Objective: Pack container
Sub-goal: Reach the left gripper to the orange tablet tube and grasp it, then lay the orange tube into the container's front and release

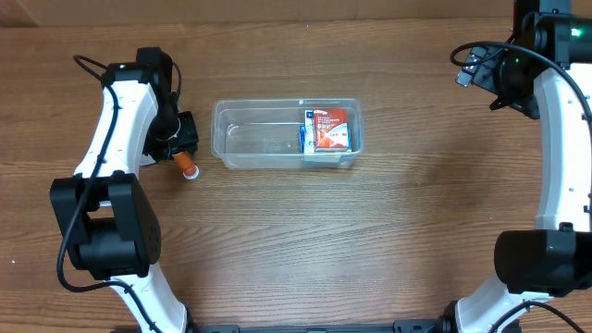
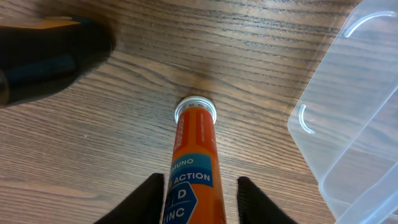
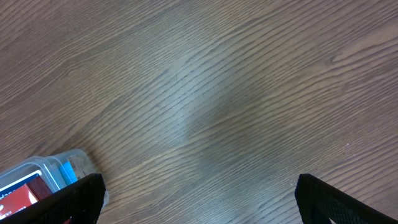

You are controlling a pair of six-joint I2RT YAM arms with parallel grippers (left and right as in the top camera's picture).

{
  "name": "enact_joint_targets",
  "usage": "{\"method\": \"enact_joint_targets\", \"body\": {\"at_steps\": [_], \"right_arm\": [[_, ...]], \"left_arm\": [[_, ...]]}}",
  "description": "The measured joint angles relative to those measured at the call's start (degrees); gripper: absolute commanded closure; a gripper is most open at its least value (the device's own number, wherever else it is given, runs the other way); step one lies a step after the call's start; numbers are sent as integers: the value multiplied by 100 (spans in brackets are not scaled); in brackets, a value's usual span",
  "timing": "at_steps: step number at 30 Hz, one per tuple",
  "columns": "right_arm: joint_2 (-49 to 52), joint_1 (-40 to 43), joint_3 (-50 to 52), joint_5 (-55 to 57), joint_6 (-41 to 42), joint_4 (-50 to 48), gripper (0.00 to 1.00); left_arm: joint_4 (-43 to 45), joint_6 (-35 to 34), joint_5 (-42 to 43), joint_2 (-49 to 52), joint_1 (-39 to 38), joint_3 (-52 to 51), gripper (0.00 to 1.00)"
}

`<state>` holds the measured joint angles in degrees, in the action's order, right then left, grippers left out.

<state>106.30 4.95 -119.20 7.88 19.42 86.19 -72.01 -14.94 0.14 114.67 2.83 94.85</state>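
Left claw [image 2: 200, 180], jaws apart, straddling glossy orange "ACTION" tube [image 2: 194, 155]; clear plastic container [image 2: 348, 124] sitting right of it. Right claw [image 3: 199, 183] gaping.

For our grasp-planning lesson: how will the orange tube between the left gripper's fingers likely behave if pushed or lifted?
The orange tube is a smooth cylinder standing upright, so a sideways push would probably tip it over. It looks rigid, so the left gripper should not crush it, though its glossy wall might slip.
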Motion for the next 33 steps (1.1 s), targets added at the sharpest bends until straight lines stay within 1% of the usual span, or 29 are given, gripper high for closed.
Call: {"method": "enact_joint_targets", "body": {"at_steps": [1,3,6,10,13,16,17,19,20,21,23,24,26,30,33], "right_arm": [[0,-2,0,0,0,0,0],[0,-2,0,2,0,0,0],[0,0,0,0,-2,0,0],[0,-2,0,2,2,0,0],[0,-2,0,2,-2,4,0],[0,0,0,4,0,4,0],[0,0,0,2,0,2,0],[0,0,0,0,0,0,0],[0,-2,0,0,0,2,0],[0,-2,0,2,0,4,0],[0,-2,0,2,0,2,0],[0,0,0,2,2,4,0],[0,-2,0,2,2,0,0],[0,0,0,0,0,2,0],[0,-2,0,0,2,0,0]], "left_arm": [[0,-11,-2,0,0,0,69],[0,-17,-2,0,0,0,78],[-33,-57,-2,0,0,0,84],[-68,-111,-2,0,0,2,87],[-435,-125,0,0,0,166,87],[-990,-127,0,-2,0,1167,87],[-1340,-127,9,-2,0,1862,88],[-1622,-127,120,-44,0,2658,91],[-1775,-127,319,-46,0,3158,91],[-1816,-127,501,-57,-4,3418,92],[-1790,-127,955,-59,-37,3705,91],[-1694,-127,1453,-66,-168,3797,91],[-1515,-125,1840,-66,-380,3797,90],[-1058,-125,2586,-66,-1137,3797,90],[-828,-131,2804,-66,-1589,3797,90]]}}
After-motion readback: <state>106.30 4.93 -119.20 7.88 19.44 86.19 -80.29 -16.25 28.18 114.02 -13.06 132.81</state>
